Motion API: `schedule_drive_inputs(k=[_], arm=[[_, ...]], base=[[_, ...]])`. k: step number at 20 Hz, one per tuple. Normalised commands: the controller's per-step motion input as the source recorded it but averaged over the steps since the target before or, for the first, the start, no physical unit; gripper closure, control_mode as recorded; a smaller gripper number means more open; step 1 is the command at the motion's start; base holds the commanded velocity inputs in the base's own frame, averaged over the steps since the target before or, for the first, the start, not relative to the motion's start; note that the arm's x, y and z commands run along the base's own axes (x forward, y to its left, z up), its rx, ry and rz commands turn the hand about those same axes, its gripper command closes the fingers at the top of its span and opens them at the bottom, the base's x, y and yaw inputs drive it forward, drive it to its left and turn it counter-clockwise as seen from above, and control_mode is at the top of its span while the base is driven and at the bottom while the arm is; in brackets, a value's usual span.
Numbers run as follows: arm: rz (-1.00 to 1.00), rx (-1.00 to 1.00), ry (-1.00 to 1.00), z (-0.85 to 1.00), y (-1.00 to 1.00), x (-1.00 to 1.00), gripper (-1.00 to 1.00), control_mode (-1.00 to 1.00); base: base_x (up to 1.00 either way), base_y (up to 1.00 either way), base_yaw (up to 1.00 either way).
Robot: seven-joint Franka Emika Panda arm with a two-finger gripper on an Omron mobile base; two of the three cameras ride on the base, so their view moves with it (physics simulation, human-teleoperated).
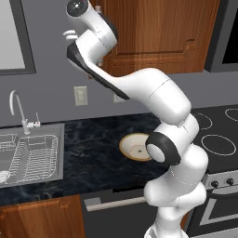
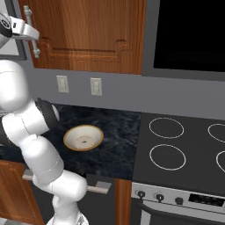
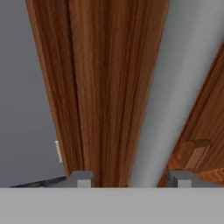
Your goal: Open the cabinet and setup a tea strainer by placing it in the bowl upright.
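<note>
The cabinet hangs on the wall above the counter, its reddish-brown door shut. My gripper is raised to the door's vertical silver bar handle. In the hand view the grey handle runs down between my two fingertips, which stand apart on either side of it, and the gripper is open around it. The bowl, cream with a tan rim, sits empty on the dark counter below. The tea strainer is out of view.
A steel sink with a wire dish rack and a faucet lies to the left. A stove with ring burners stands to the right, under a dark microwave. Wall outlets sit under the cabinet.
</note>
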Motion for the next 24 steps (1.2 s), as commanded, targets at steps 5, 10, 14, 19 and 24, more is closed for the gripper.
schedule_drive_inputs(k=[5, 10, 14, 19, 24], arm=[[-0.01, 0.00, 0.00, -0.19, -0.01, 0.34, -1.00, -1.00], [0.00, 0.00, 0.00, -0.30, -0.28, 0.33, -1.00, -1.00], [0.09, 0.00, -0.06, -0.25, -0.57, 0.28, -1.00, -1.00], [0.13, 0.01, -0.05, -0.23, -0.50, 0.19, -1.00, -1.00], [0.11, 0.01, -0.07, -0.13, -0.11, 0.18, -1.00, -1.00]], base=[[0.00, 0.00, 0.00], [0.00, 0.00, 0.00], [0.00, 0.00, 0.00], [0.00, 0.00, 0.00], [0.00, 0.00, 0.00]])
